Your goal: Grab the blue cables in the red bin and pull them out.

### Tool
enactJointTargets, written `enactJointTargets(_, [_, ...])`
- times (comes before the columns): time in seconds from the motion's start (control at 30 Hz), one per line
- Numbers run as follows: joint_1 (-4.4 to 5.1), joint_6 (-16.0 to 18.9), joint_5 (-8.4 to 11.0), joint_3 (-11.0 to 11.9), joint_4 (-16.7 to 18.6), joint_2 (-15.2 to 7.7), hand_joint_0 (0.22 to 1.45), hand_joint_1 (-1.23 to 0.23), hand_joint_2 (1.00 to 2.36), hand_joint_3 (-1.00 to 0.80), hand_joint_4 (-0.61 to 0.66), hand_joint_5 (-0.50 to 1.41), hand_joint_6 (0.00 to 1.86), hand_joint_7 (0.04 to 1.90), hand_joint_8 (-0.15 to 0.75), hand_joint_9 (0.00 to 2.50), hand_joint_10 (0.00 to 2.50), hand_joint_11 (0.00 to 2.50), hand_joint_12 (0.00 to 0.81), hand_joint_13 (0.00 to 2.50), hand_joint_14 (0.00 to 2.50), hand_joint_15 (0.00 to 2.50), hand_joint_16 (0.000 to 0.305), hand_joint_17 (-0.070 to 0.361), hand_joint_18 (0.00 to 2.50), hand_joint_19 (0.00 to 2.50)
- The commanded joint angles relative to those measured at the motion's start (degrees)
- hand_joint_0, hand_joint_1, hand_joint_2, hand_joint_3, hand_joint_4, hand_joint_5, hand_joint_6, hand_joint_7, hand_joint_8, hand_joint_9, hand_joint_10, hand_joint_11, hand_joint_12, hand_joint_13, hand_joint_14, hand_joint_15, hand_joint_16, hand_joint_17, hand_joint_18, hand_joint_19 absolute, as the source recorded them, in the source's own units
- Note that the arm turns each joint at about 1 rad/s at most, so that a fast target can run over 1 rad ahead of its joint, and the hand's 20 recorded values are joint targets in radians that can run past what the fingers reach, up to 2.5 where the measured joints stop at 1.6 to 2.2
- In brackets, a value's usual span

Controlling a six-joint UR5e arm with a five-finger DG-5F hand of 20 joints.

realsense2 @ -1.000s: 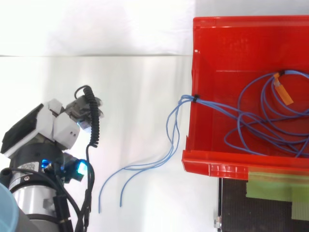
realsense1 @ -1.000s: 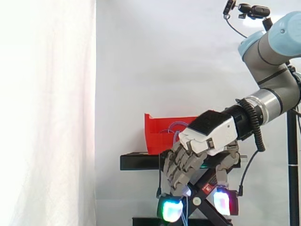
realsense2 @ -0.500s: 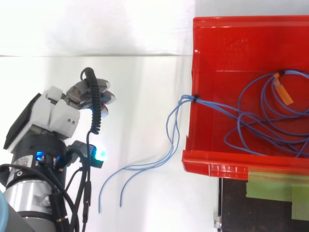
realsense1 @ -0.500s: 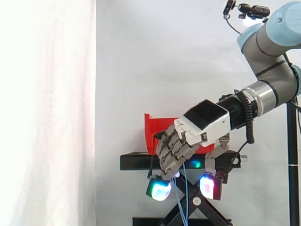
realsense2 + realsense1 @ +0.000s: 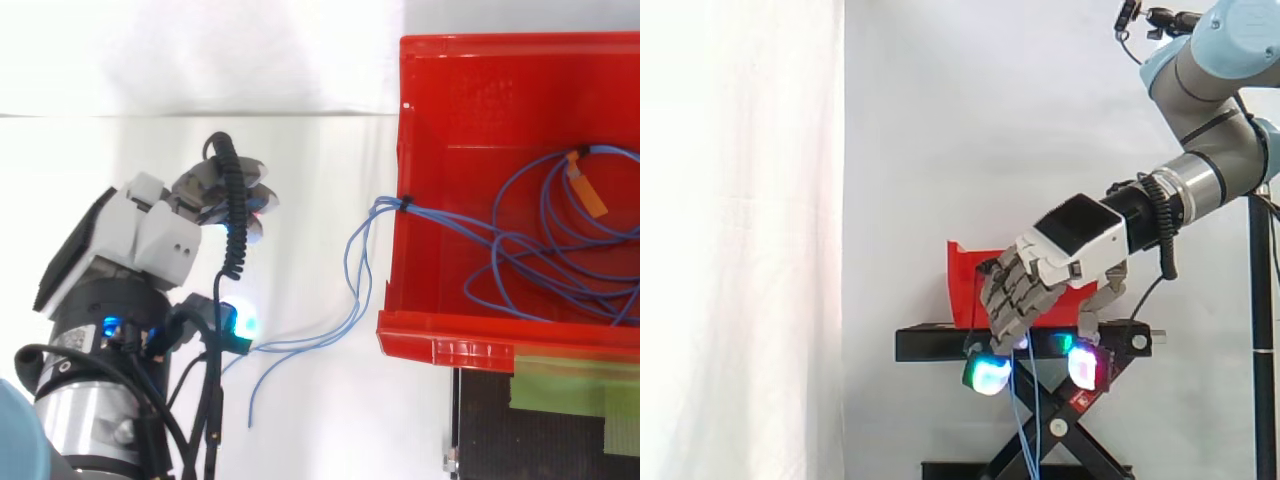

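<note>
White curtain (image 5: 740, 240) hangs at the left of the side view, with a pale wall behind the work. A red bin (image 5: 975, 285) sits on a black stand (image 5: 935, 345). The arm reaches in from the right, and the hand (image 5: 1070, 250) hangs in front of the bin with its back turned up. Its fingers (image 5: 1005, 310) are loosely bent and point downward, ending in a cyan-green glowing pad. The thumb (image 5: 1085, 365), glowing white and magenta, stands well apart from them, so the hand is spread and clasps nothing. The blue cables (image 5: 1025, 415) dangle in the gap between fingers and thumb, down past the stand's crossed legs.

From above, the red bin (image 5: 400, 150) fills the right side. Most of the blue cables (image 5: 545, 255) lie coiled inside it, with an orange tag (image 5: 590, 195) near the far loop. A bundle crosses the bin's left wall and trails down outside over the white ground. The hand (image 5: 150, 235) is left of that hanging bundle. The cables' loose tails run close by the glowing thumb pad. Green tape (image 5: 560, 385) shows below the bin.
</note>
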Motion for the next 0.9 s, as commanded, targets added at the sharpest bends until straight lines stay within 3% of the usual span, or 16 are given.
enactJointTargets(0.0, [-0.69, -1.42, -0.01, 0.95, -0.14, 0.0, 0.76, -0.92, 1.0, -1.0, 0.22, 0.46, 0.01, 0.43, 0.29, 0.79, 0.01, 1.17, 0.393, 0.74, 0.02, 0.75, 0.052, 0.118, 0.53, 0.58])
enactJointTargets(0.2, [-2.19, -2.65, -0.28, 2.8, 0.47, 0.0, 0.76, -0.92, 1.0, -1.0, 0.21, 0.46, 0.01, 0.42, 0.294, 0.78, 0.02, 1.15, 0.392, 0.74, 0.02, 0.74, 0.053, 0.118, 0.53, 0.58])
enactJointTargets(0.33, [-2.8, -2.65, -0.28, 2.71, 1.26, 0.0, 0.76, -0.92, 1.0, -1.0, 0.2, 0.46, 0.01, 0.41, 0.295, 0.78, 0.02, 1.15, 0.393, 0.74, 0.02, 0.74, 0.052, 0.118, 0.53, 0.58])
enactJointTargets(0.53, [-4.65, -2.56, -0.63, 0.25, 10.05, 0.0, 0.76, -0.92, 1.0, -1.0, 0.2, 0.46, 0.01, 0.41, 0.294, 0.78, 0.02, 1.14, 0.393, 0.73, 0.02, 0.73, 0.053, 0.118, 0.53, 0.58])
enactJointTargets(0.63, [-5.26, -2.47, -1.51, -0.81, 11.37, 0.0, 0.76, -0.92, 1.0, -1.0, 0.2, 0.45, 0.01, 0.41, 0.294, 0.78, 0.02, 1.14, 0.397, 0.73, 0.02, 0.73, 0.053, 0.118, 0.53, 0.58])
enactJointTargets(0.87, [-5.7, -2.47, -1.77, -2.83, 12.95, 0.0, 0.76, -0.91, 1.0, -1.0, 0.2, 0.45, 0.01, 0.41, 0.294, 0.77, 0.02, 1.12, 0.394, 0.73, 0.02, 0.72, 0.053, 0.118, 0.53, 0.58])
